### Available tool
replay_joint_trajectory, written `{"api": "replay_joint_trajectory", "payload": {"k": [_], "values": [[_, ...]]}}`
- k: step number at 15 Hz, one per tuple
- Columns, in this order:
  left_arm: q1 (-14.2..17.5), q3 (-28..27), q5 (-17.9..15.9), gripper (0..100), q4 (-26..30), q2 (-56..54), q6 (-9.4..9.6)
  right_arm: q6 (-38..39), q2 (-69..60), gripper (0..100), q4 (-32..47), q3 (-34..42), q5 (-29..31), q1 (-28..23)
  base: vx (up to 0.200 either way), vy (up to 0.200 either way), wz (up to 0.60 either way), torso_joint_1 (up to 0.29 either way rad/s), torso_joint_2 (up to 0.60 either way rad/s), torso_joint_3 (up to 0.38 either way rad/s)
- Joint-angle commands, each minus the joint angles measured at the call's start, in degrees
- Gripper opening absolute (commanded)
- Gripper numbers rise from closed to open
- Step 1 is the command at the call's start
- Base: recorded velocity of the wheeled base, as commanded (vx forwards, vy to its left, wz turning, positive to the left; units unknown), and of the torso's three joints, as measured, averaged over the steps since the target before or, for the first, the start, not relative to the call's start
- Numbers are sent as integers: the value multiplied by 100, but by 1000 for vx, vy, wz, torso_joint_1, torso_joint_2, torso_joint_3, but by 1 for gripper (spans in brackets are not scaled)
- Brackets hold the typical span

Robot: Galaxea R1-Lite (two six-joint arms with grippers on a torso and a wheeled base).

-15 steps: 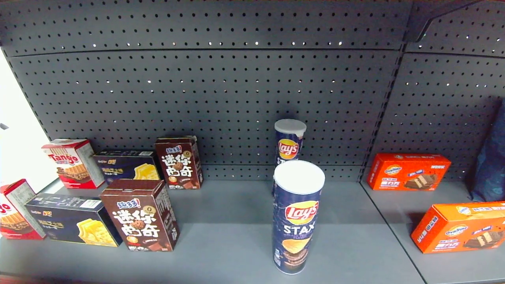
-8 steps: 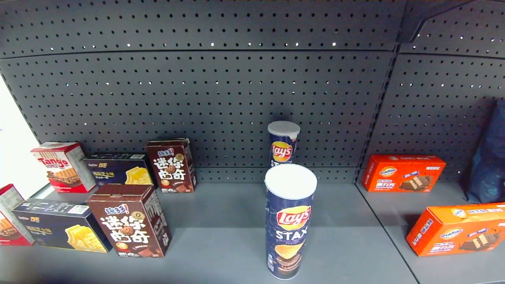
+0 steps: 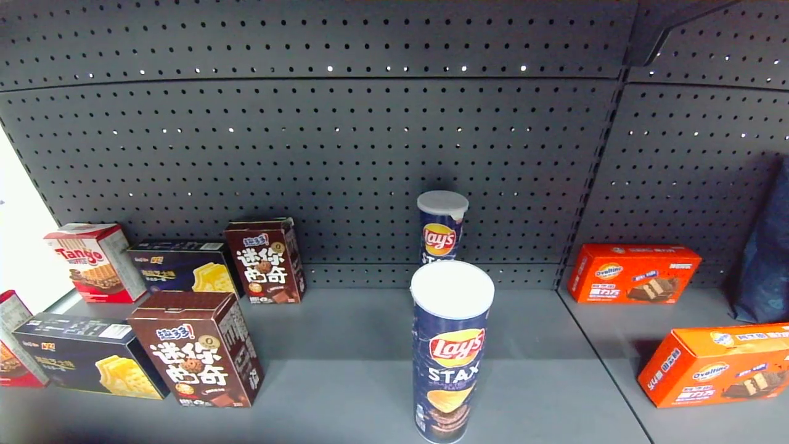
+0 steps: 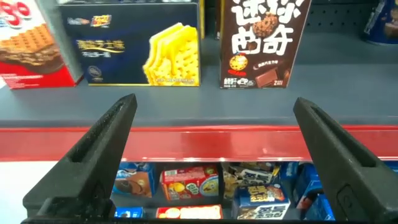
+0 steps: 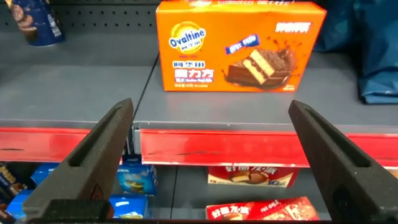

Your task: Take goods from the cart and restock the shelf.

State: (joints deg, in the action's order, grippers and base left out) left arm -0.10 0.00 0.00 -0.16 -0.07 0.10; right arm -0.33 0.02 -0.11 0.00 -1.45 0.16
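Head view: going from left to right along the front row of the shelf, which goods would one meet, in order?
red and white cardboard wafer box → dark navy cardboard cracker box → brown cardboard cookie box → tall dark blue cylindrical chip can with white lid → orange cardboard cake box

2 chip cans (image 3: 452, 345), 8 boxes (image 3: 197, 348)

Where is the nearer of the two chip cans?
In the head view, the nearer chip can stands upright mid-shelf, before the rear chip can, with a brown cookie box on its left and an orange box on its right.
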Motion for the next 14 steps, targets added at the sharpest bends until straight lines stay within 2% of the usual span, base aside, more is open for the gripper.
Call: {"api": "replay_joint_trajectory", "payload": {"k": [1,4,6,10,12,14], "values": [[1,0,0,100,-2,7,8,-2,-2,100,-7,0,-4,2,0,0,0,0,0,0],[1,0,9,100,-2,7,17,-2,-2,100,-7,0,-4,2,0,0,0,0,0,0],[1,0,18,100,-2,7,-10,-2,-2,100,-7,0,-4,2,-200,0,0,5,2,0],[1,0,0,100,-2,7,25,-2,-2,100,-7,0,4,2,0,0,0,0,0,0],[1,0,-18,100,-2,7,17,-2,-2,100,-7,0,-4,2,0,-200,0,10,5,0],[1,0,9,100,-11,7,-10,-2,-2,100,-7,0,4,2,0,0,0,0,0,0]]}}
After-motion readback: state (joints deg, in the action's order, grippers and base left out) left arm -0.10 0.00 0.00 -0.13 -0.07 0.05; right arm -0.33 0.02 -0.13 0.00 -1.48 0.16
